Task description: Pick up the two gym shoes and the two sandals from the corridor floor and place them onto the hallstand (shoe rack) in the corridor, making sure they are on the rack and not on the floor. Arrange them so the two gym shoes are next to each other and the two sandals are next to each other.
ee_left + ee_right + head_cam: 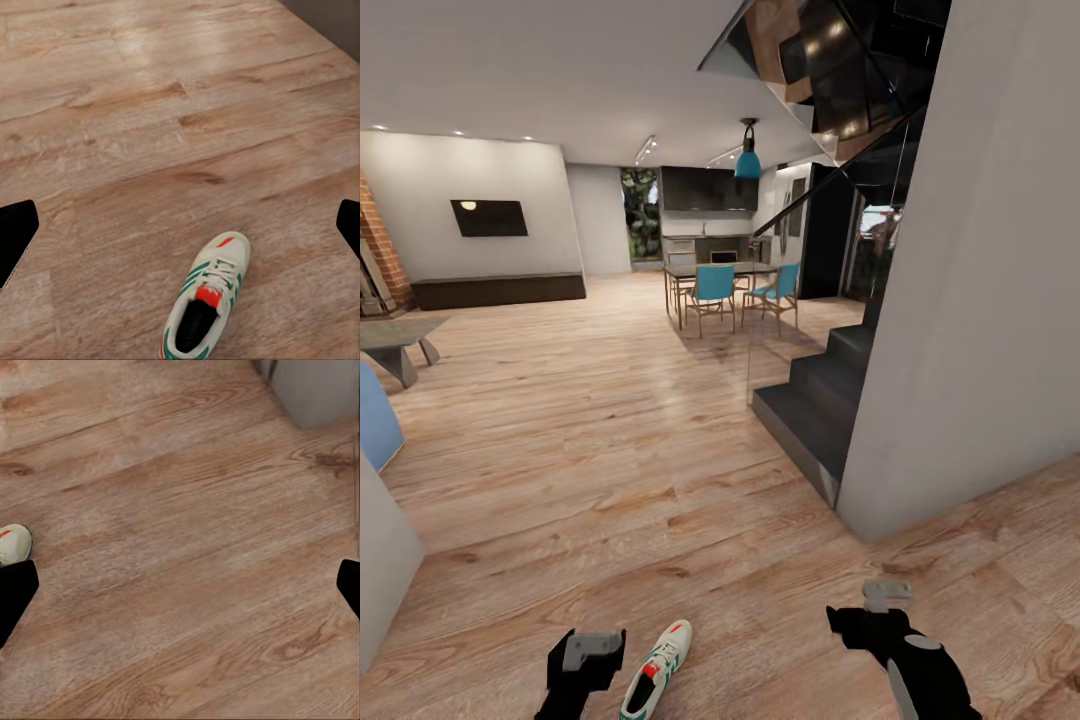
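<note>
Both my jaws stood wide, holding nothing. My left gripper [592, 650] hovered at the head view's bottom edge, a gym shoe [657, 672] just right of it on the wood-plank floor [610, 450]; my right gripper [880, 605] sat lower right.

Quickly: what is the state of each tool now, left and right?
Left tool: open, holding nothing; a gym shoe lies on the floor beside it.
Right tool: open, empty.

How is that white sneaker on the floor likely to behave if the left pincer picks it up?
The gym shoe rests flat on its sole on the corridor floor, so it probably won't roll. Its open collar and laces look soft, so the upper may flex when squeezed. It probably slides easily on the smooth planks if nudged.
</note>
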### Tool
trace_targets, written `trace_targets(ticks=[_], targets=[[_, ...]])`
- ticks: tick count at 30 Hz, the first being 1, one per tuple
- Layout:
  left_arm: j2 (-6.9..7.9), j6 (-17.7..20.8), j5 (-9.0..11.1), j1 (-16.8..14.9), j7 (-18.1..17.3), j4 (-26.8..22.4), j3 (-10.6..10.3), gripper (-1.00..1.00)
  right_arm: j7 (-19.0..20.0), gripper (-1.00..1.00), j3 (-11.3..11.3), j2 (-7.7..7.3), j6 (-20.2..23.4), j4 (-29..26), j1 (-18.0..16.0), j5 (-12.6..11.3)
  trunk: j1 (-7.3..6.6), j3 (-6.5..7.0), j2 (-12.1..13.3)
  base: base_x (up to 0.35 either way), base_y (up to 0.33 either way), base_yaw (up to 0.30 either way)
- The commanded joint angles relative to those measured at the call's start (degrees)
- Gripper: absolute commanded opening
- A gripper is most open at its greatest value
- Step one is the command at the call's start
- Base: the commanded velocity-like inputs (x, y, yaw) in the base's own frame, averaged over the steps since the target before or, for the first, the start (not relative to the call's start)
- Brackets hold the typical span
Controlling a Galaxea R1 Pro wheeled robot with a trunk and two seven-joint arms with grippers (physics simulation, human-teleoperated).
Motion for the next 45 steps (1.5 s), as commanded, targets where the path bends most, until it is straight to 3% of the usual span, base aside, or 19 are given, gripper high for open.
trace_targets(ticks=[1,5,11,15,18,29,45], targets=[[0.12,1.1,0.0,-0.9,0.0,0.0,0.0,1.0,-0.1,1.0,0.0,0.01,0.3,-0.1,-1.3,0.0,-0.01,-0.07,0.0,0.0,0.0,0.0],[0.78,7.0,0.0,-5.4,-0.1,0.1,0.0,1.0,-0.1,1.0,0.0,0.02,0.4,-0.1,-9.0,0.0,-0.01,-0.07,0.0,0.0,0.0,0.0],[1.02,9.5,0.0,-10.1,-0.3,0.4,-0.2,1.0,0.0,1.0,-0.1,-0.11,0.4,-0.3,-14.9,-0.4,-0.01,-0.07,0.0,0.0,0.0,0.0],[1.26,9.6,-0.1,-10.8,-0.3,2.5,-0.3,1.0,0.1,1.0,0.0,-0.14,0.4,-0.3,-15.5,-0.5,-0.01,-0.07,0.0,0.0,0.0,0.0],[1.38,9.5,-1.8,-10.9,-0.3,5.3,-0.4,1.0,0.4,1.0,0.1,-0.15,0.3,0.2,-15.6,-0.6,-0.01,-0.07,0.0,0.0,0.0,0.0],[1.44,9.5,-2.9,-10.9,-0.4,6.0,-0.4,1.0,0.4,1.0,0.1,-0.15,0.3,1.6,-15.7,-0.6,-0.01,-0.19,0.0,0.0,0.0,0.0],[1.71,9.5,-2.9,-10.9,-0.4,6.1,-0.3,1.0,0.3,1.0,0.1,-0.13,0.3,1.8,-15.7,-0.7,3.51,-4.49,-6.4,0.0,0.0,0.009]])
